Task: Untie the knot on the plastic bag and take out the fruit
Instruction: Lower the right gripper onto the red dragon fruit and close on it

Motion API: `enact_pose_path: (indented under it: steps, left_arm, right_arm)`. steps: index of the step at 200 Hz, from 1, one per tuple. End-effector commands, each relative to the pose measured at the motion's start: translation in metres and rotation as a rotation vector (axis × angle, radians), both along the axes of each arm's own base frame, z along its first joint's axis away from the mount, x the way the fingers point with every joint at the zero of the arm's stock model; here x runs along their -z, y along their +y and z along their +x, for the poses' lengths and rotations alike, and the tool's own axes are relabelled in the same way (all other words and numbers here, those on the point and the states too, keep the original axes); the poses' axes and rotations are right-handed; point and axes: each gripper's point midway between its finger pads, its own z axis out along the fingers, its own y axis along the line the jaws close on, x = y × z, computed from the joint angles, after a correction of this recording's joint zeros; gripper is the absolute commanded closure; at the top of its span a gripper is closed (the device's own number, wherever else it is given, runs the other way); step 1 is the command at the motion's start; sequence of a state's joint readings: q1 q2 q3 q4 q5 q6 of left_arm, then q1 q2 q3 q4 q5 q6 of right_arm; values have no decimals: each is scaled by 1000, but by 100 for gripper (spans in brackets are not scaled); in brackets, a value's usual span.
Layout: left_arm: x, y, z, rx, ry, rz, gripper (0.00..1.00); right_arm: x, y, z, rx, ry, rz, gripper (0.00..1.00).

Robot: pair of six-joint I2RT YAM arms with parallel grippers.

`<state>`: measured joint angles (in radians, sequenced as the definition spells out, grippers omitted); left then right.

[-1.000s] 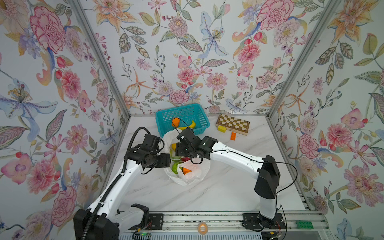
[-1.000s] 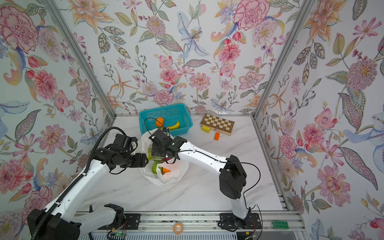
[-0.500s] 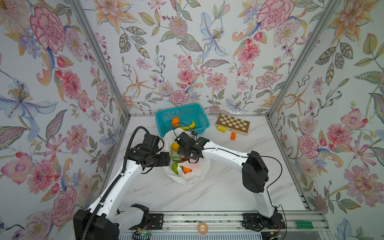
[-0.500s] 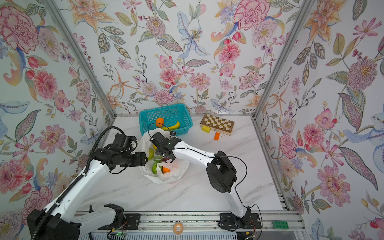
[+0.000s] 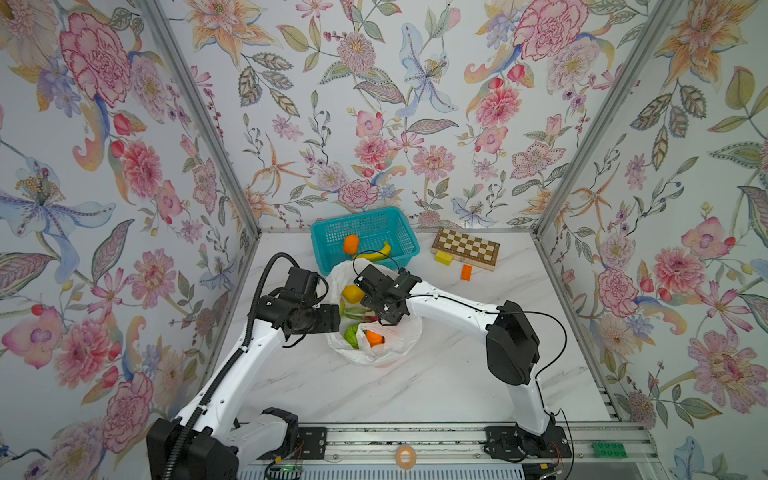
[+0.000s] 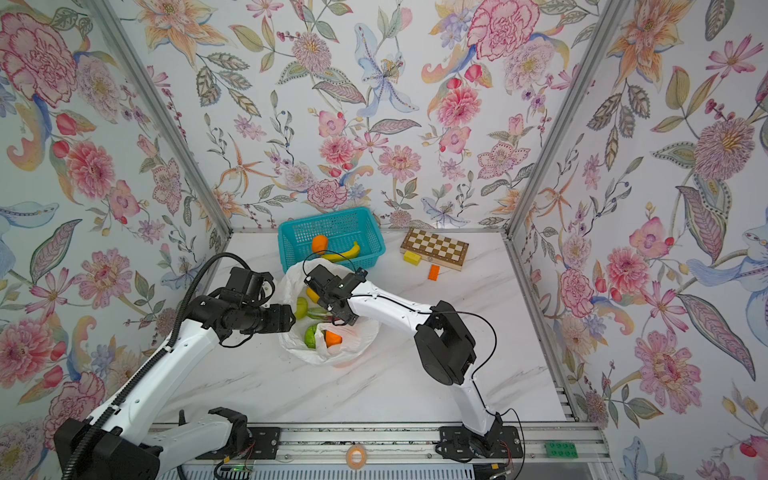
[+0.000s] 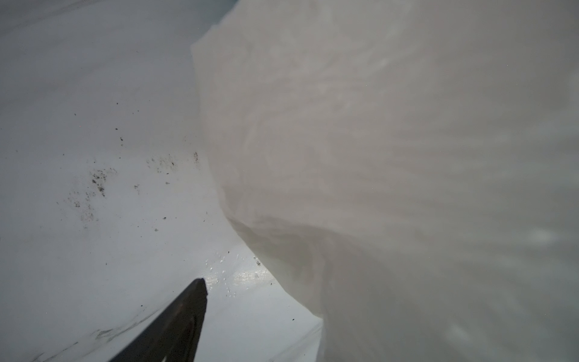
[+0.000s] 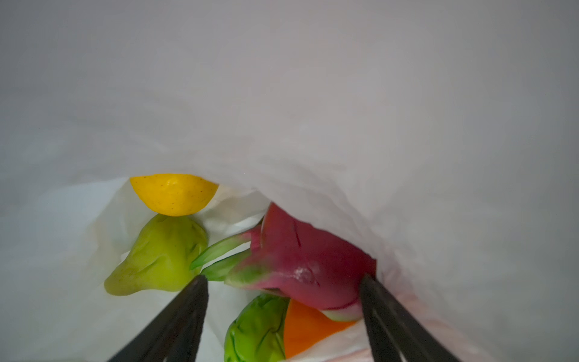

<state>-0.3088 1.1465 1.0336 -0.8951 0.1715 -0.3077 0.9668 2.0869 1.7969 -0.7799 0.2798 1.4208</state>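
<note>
The white plastic bag lies open on the marble table; its knot is out of view. Fruit lies inside: a yellow one, a green one and an orange. My right gripper reaches into the bag's mouth, open, its tips on either side of the magenta dragon fruit. A yellow fruit and a green one lie beyond. My left gripper sits at the bag's left wall, open; one finger shows over the table, the other is hidden by the bag.
A teal basket behind the bag holds an orange and a banana. At the back right lie a chessboard, a yellow block and an orange block. A tape roll rests on the front rail.
My right arm has shifted a little leftward over the bag and its jaws have spread somewhat wider. The left arm and the bag have stayed put.
</note>
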Motion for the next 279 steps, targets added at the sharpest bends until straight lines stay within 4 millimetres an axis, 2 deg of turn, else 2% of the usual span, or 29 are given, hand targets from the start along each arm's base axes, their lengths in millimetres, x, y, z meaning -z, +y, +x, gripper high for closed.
enact_pose_path:
  steps: [1, 42, 88, 137, 159, 191, 225, 256, 279]
  left_arm:
    - [-6, -2, 6, 19, -22, 10, 18]
    - [-5, -1, 6, 27, -21, 20, 18]
    - [-2, -3, 6, 28, -15, 9, 18]
    - [-2, -2, 6, 38, -17, 19, 18]
    - [-1, -3, 6, 42, -16, 19, 17]
    - [-2, -3, 7, 45, -21, 24, 17]
    - [-10, 1, 9, 32, -48, 36, 13]
    - [-31, 7, 15, 12, -116, 53, 10]
    - [-47, 11, 18, -4, -161, 68, 9]
  right_arm:
    - [27, -41, -19, 103, 111, -128, 21]
    - [25, -46, -23, 137, 133, -128, 20]
    - [30, -35, 2, 92, 131, -124, 4]
    - [43, -29, 23, 96, 126, -126, 1]
    - [44, -19, 33, 75, 114, -119, 6]
    - [47, -10, 34, 50, 117, -103, 22]
    - [28, -3, 37, 8, 49, -80, 33]
    - [12, 8, 36, -37, -3, -26, 37]
    - [0, 16, 28, -98, -34, -19, 39]
